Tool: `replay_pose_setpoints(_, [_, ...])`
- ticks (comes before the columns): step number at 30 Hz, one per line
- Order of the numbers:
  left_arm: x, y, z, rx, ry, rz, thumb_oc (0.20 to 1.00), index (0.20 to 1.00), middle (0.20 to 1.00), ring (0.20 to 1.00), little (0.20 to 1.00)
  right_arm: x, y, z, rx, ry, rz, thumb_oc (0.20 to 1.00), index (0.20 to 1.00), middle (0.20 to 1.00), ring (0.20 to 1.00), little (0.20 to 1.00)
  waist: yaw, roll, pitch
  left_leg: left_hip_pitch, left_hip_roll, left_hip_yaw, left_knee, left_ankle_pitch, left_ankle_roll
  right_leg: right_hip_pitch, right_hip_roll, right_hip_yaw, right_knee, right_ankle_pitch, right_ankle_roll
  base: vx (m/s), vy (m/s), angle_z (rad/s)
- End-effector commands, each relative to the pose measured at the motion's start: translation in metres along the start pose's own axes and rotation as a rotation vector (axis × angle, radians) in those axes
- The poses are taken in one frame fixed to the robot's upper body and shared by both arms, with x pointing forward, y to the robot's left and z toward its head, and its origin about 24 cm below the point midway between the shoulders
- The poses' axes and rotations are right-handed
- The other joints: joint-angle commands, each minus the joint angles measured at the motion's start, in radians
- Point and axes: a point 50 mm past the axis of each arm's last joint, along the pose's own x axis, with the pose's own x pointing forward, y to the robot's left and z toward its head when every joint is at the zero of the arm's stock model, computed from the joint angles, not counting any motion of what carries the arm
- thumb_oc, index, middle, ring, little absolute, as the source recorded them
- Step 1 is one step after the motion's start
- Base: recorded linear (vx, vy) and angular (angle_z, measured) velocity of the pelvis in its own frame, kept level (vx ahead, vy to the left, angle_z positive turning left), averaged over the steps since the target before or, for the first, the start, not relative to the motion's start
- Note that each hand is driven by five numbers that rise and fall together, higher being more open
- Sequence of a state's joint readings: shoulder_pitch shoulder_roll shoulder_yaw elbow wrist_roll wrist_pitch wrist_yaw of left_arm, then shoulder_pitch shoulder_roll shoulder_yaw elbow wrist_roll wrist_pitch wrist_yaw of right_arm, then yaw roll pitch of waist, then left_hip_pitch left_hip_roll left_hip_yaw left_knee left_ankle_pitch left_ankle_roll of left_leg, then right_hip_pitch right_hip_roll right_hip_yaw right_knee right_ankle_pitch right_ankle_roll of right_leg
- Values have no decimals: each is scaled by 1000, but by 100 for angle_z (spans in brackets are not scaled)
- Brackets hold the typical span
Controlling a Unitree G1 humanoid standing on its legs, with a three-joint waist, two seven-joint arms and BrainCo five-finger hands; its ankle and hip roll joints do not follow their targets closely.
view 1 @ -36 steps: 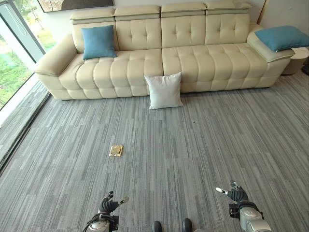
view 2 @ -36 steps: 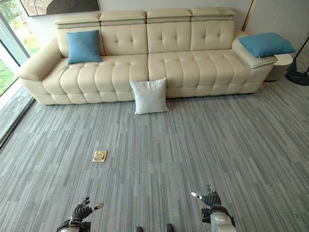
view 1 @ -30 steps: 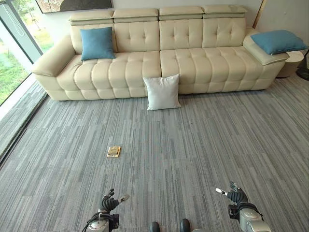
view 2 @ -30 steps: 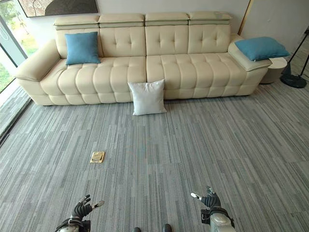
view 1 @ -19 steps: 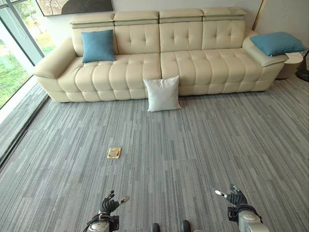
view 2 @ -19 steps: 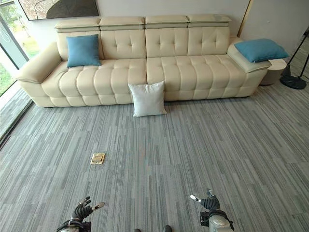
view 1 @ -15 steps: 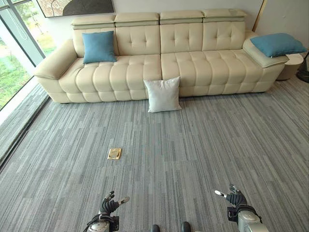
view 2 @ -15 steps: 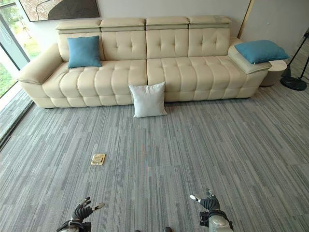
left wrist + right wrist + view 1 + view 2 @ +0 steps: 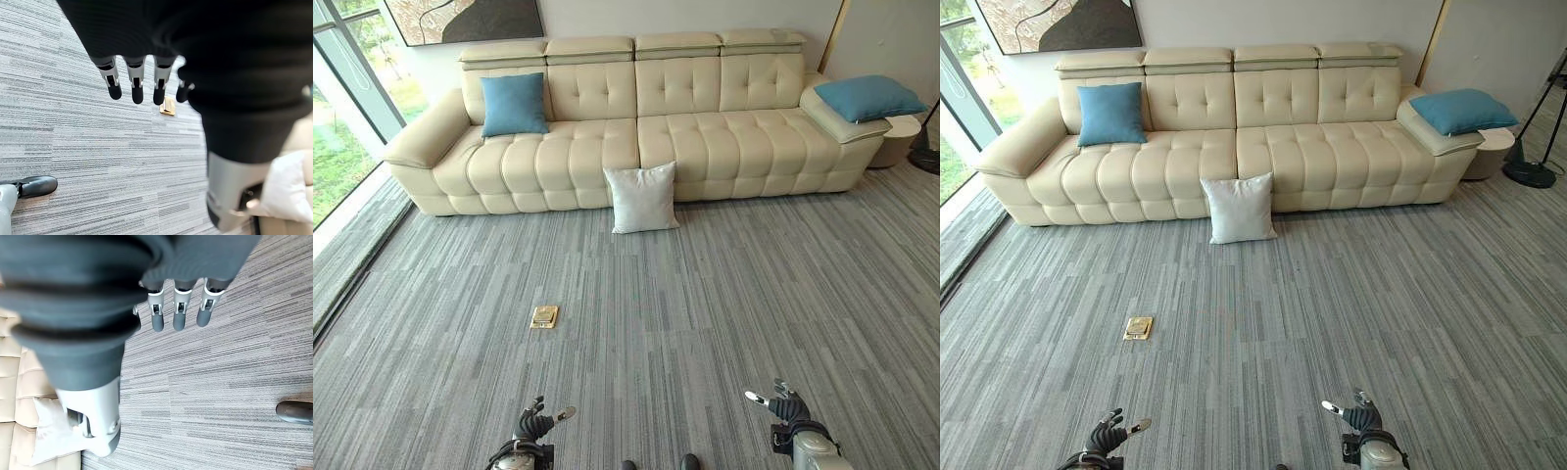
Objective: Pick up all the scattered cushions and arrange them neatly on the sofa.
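Note:
A cream sofa (image 9: 705,137) stands along the far wall. One blue cushion (image 9: 514,104) leans upright on its left seat. A second blue cushion (image 9: 868,97) lies flat on the right armrest. A white cushion (image 9: 643,198) stands on the carpet, leaning against the sofa's front near the middle; it also shows as the white cushion (image 9: 288,191) in the left wrist view. My left hand (image 9: 533,427) and right hand (image 9: 783,407) hang low near me, far from the sofa. Both are open and hold nothing, with fingers (image 9: 134,83) and fingers (image 9: 178,313) straight over the carpet.
A brass floor socket (image 9: 544,316) sits in the grey carpet between me and the sofa, to the left. A tall window (image 9: 342,117) runs along the left side. A round side table (image 9: 901,137) and a lamp base (image 9: 1528,172) stand past the sofa's right end.
The camera has shifted, so the sofa sits slightly lower in the picture and more of the wall shows. Both hands show lower in the picture. No cushion has moved.

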State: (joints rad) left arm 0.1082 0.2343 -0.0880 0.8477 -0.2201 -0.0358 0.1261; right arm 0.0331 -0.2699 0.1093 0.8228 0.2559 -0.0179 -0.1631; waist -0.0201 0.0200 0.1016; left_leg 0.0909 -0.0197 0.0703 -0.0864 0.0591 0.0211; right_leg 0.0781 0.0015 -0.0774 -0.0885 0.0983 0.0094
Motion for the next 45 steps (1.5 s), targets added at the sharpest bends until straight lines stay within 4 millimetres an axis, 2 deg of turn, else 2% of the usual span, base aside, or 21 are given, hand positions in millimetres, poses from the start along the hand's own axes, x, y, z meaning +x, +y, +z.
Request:
replay_pose_setpoints(1, [6, -2, 19, -11, -58, -12, 1000, 1000, 1000, 1000, 1000, 6, 5, 23, -5, -87, 19, 1000, 1000, 1000, 1000, 1000, 2, -25, 11, 23, 44, -14, -1, -82, -65, 19, -75, 9, 1, -114, 97, 0, 0, 0])
replay_pose_setpoints(17, [5, 2, 39, -14, -149, -19, 1000, 1000, 1000, 1000, 1000, 5, 5, 41, -54, -159, 34, 1000, 1000, 1000, 1000, 1000, 19, -29, 66, -49, 28, -13, -1, -70, -50, -49, -91, 3, 4, -92, 112, -9, 30, -2])
replay_pose_setpoints(23, [7, 6, 50, 1, -184, -12, 1000, 1000, 1000, 1000, 1000, 6, 9, 45, -87, -169, 47, 1000, 1000, 1000, 1000, 1000, 39, -63, 77, -58, 20, -19, -1, -75, -37, -64, -100, -3, 21, -89, 129, -4, 79, 2])
replay_pose_setpoints(25, [7, 6, 50, -17, -176, -15, 1000, 1000, 1000, 1000, 1000, 6, 12, 47, -93, -174, 59, 1000, 1000, 1000, 1000, 1000, 45, -73, 83, -52, 16, -25, -1, -82, -25, -85, -112, -1, 94, -106, 138, 22, 120, 3])
replay_pose_setpoints(27, [7, 4, 55, -102, -190, -12, 1000, 1000, 1000, 1000, 1000, 5, 16, 47, -78, -173, 68, 1000, 1000, 1000, 1000, 1000, 46, -74, 112, -30, 9, -33, 4, -95, -6, -148, -124, -1, 276, -112, 150, 17, 152, 5])
replay_pose_setpoints(29, [7, 4, 55, -108, -189, -15, 1000, 1000, 1000, 1000, 1000, 5, 17, 47, -74, -169, 70, 1000, 1000, 1000, 1000, 1000, 46, -72, 114, -22, 8, -33, 2, -98, -4, -167, -127, -4, 327, -113, 149, 65, 73, 8])
replay_pose_setpoints(30, [7, 1, 56, -128, -193, -20, 1000, 1000, 1000, 1000, 1000, 5, 20, 44, -63, -157, 78, 1000, 1000, 1000, 1000, 1000, 39, -65, 129, 9, 12, -36, -1, -111, -3, -231, -119, -14, 423, -85, 146, 143, 62, 10])
replay_pose_setpoints(31, [6, -1, 59, -144, -208, -30, 1000, 1000, 1000, 1000, 1000, 4, 20, 44, -57, -160, 79, 1000, 1000, 1000, 1000, 1000, 35, -62, 136, 20, 13, -40, -1, -118, -3, -258, -107, -19, 431, -84, 139, 203, 61, -3])
replay_pose_setpoints(34, [4, -7, 68, -151, -240, -57, 1000, 1000, 1000, 1000, 1000, 5, 18, 47, -48, -167, 68, 1000, 1000, 1000, 1000, 1000, 16, -62, 152, 46, 3, -51, -1, -141, -9, -316, -79, -55, 330, -83, 121, 180, -18, -1])
replay_pose_setpoints(37, [3, -13, 81, -147, -286, -76, 1000, 1000, 1000, 1000, 1000, 4, 16, 42, -52, -151, 54, 1000, 1000, 1000, 1000, 1000, -16, -67, 162, 87, -12, -73, -1, -182, -19, -360, -57, -91, 190, -39, 134, 231, -46, 26])
replay_pose_setpoints(38, [3, -13, 81, -147, -286, -76, 1000, 1000, 1000, 1000, 1000, 4, 16, 42, -53, -151, 54, 1000, 1000, 1000, 1000, 1000, -17, -64, 162, 88, -9, -74, -1, -184, -20, -356, -55, -93, 187, -39, 134, 323, -93, 38])
replay_pose_setpoints(39, [2, -16, 87, -145, -312, -86, 1000, 1000, 1000, 1000, 1000, 3, 14, 36, -60, -135, 44, 1000, 1000, 1000, 1000, 1000, -32, -66, 161, 115, -12, -85, -1, -209, -27, -371, -53, -121, 145, -20, 141, 329, -105, 36])
replay_pose_setpoints(41, [2, -19, 92, -137, -329, -102, 1000, 1000, 1000, 1000, 1000, 2, 10, 30, -57, -117, 32, 1000, 1000, 1000, 1000, 1000, -43, -66, 152, 137, -13, -94, -1, -238, -29, -364, -57, -129, 133, -22, 134, 397, -147, 32])
replay_pose_setpoints(42, [1, -21, 90, -131, -326, -107, 1000, 1000, 1000, 1000, 1000, 1, 9, 25, -43, -102, 30, 1000, 1000, 1000, 1000, 1000, -51, -63, 141, 153, -10, -98, -1, -254, -32, -353, -50, -120, 133, -22, 119, 382, -143, 49])
replay_pose_setpoints(44, [1, -22, 89, -137, -322, -114, 1000, 1000, 1000, 1000, 1000, 1, 3, 19, -23, -81, 17, 1000, 1000, 1000, 1000, 1000, -65, -46, 122, 171, 16, -89, 16, -261, -48, -345, -42, -117, 160, -33, 97, 406, -155, 46])
replay_pose_setpoints(45, [1, -24, 89, -143, -319, -124, 1000, 1000, 1000, 1000, 1000, 2, -1, 20, -9, -83, 6, 1000, 1000, 1000, 1000, 1000, -71, -32, 123, 159, 34, -83, 81, -253, -60, -327, -37, -121, 171, -46, 87, 347, -156, 17])
